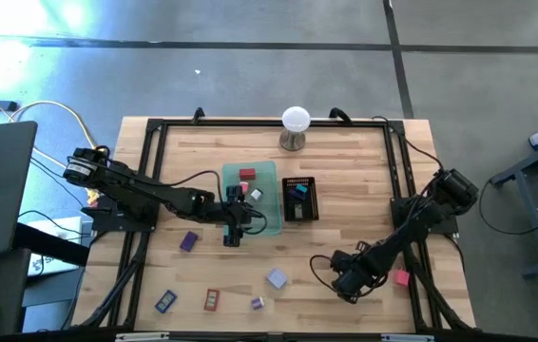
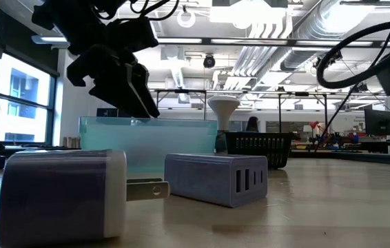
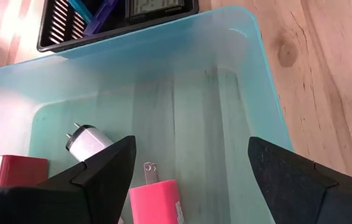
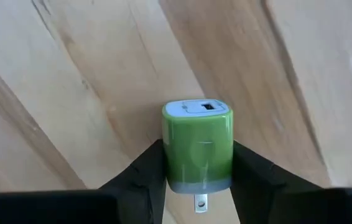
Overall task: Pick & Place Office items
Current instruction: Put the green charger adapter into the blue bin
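Two grippers are at work. The right gripper (image 4: 194, 186) sits low over the table, well away from the green tray (image 1: 271, 171) toward the near right corner, and its fingers (image 4: 140, 171) press both flanks of a green charger (image 4: 198, 146). That charger lies with its long axis along the fingers: its pale face with a small port points away from the wrist, and its metal prongs point back toward it. A pink item (image 1: 401, 277) lies just beside this arm.

The left gripper (image 3: 191, 165) hangs over the near end of the green tray, fingers spread wide and holding nothing. Inside the tray lie a pink charger (image 3: 157, 199), prongs pointing toward the tray's right side, a white charger (image 3: 90, 142) lying aslant, and a red block (image 3: 14, 171).

Just right of the tray stands the black mesh tray (image 1: 314, 199). Nearer than the tray, a purple charger (image 1: 188, 241) and a lavender charger (image 1: 277, 278) lie on bare wood.
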Robot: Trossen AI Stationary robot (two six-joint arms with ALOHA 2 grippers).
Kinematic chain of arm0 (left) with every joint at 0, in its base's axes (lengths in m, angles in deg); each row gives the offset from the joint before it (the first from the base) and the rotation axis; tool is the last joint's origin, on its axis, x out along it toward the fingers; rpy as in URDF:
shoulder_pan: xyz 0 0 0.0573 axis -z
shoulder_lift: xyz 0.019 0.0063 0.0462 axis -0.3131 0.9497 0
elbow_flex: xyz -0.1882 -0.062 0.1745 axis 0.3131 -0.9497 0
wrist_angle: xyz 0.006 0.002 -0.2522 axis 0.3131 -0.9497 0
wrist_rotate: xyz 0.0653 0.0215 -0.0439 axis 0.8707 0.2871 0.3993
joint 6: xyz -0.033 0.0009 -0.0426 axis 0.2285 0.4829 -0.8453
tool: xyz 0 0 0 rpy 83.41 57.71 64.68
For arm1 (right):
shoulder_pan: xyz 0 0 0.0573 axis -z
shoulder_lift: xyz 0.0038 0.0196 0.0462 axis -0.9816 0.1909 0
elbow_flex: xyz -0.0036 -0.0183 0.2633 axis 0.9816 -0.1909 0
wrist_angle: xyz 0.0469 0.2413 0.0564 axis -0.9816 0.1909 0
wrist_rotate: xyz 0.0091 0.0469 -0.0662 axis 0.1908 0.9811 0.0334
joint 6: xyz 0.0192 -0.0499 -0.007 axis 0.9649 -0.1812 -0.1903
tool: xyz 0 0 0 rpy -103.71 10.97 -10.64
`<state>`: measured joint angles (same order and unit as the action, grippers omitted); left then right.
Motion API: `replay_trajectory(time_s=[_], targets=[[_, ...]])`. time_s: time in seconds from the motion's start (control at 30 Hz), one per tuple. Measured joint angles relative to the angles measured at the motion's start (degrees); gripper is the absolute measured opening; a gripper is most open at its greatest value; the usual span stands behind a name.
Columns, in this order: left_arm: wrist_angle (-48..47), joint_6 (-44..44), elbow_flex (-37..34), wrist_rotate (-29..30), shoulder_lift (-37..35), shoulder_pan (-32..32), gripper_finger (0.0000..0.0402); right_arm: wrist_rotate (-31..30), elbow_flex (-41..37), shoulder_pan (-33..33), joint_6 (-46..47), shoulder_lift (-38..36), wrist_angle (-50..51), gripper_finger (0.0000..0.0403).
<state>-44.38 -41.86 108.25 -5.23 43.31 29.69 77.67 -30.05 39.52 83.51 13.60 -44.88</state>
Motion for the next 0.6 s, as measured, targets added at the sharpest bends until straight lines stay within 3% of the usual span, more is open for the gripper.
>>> replay_trajectory(time_s=[0.13,0.3,0.6], targets=[[0.7,0.0,0.0,0.0,0.0,0.0,0.0303,-1.0,0.1,2.3,-3.7,-0.1,0.7,0.0122],[2.4,0.7,0.0,0.0,0.0,0.0,0.0303,-7.2,1.4,5.6,-14.8,-0.6,0.7,0.0122],[5.9,2.2,0.0,0.1,0.0,0.0,0.0303,-8.3,9.6,11.5,-30.7,-0.7,9.8,0.0122]])
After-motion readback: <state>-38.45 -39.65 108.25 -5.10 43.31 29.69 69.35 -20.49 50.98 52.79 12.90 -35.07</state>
